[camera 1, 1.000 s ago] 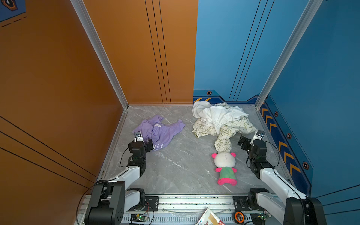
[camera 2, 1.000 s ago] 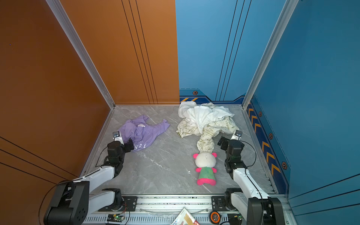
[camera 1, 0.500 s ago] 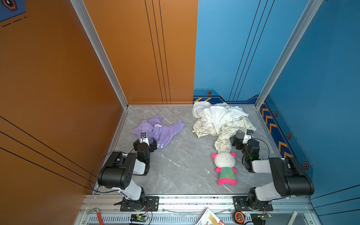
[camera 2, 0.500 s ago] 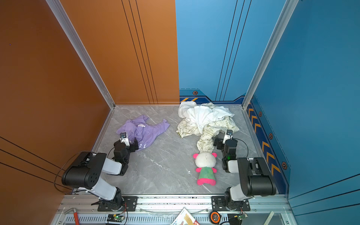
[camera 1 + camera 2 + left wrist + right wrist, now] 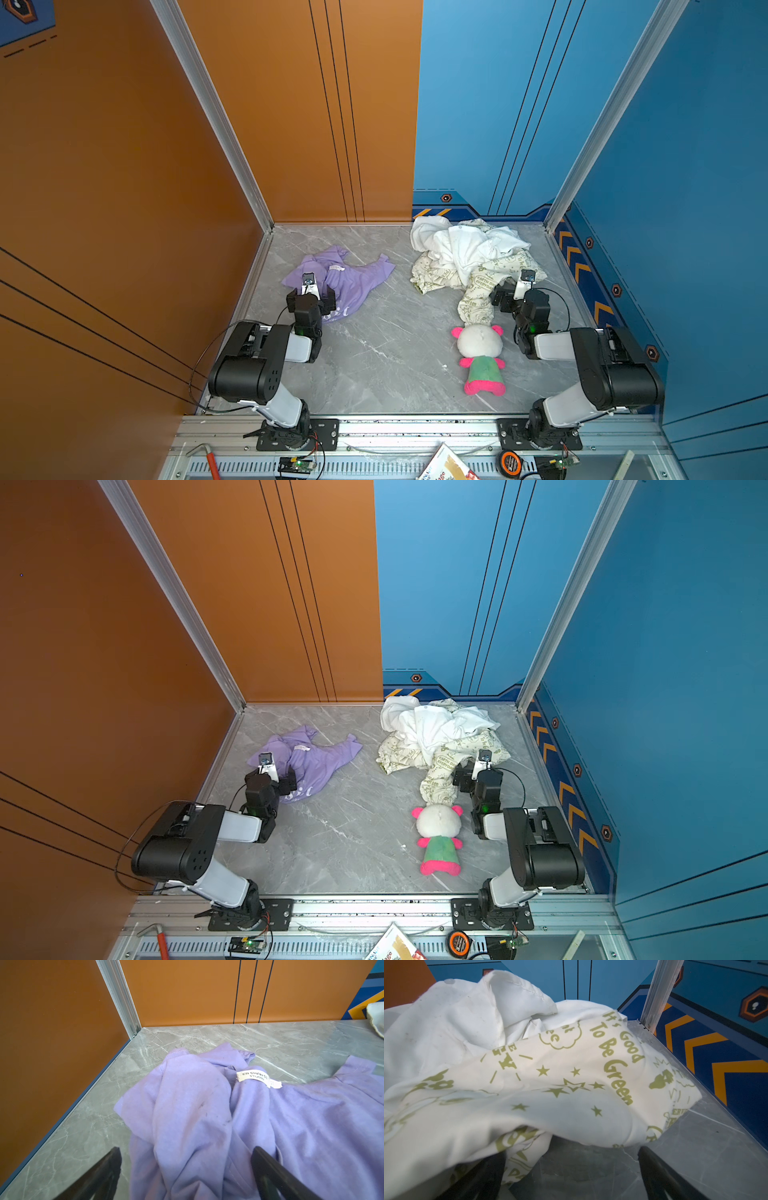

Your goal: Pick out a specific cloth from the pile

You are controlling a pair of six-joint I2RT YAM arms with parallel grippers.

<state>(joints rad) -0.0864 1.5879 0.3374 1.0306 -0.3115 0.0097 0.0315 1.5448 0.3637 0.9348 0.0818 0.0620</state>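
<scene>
The cloth (image 5: 353, 278) (image 5: 320, 760), a lilac-purple T-shirt with white lettering, lies crumpled on the grey marble floor at the left, apart from the pile. Its white neck label (image 5: 252, 1077) faces up. My left gripper (image 5: 311, 291) (image 5: 272, 777) (image 5: 187, 1157) hangs open over the cloth's near edge, with purple folds between its fingers. The pile (image 5: 469, 253) (image 5: 436, 733) (image 5: 529, 1064) of white and green-printed cream fabric sits at the back right. My right gripper (image 5: 509, 291) (image 5: 467, 773) (image 5: 572, 1159) stands open at the pile's near edge. Cream fabric drapes over one finger and bare floor shows between the two.
A pink-and-green plush bear (image 5: 480, 357) (image 5: 440, 837) lies in front of the pile, touching the cream cloth's trailing end. Orange wall (image 5: 124, 187) on the left, blue wall (image 5: 685, 208) on the right. A red-handled tool (image 5: 210, 461), a booklet (image 5: 446, 467) and a tape measure (image 5: 510, 461) lie on the front rail.
Both arms have folded up, elbows raised. The left gripper has shifted forward over the purple cloth, the right gripper inward to the pile's edge. Neither the cloth nor the pile has moved.
</scene>
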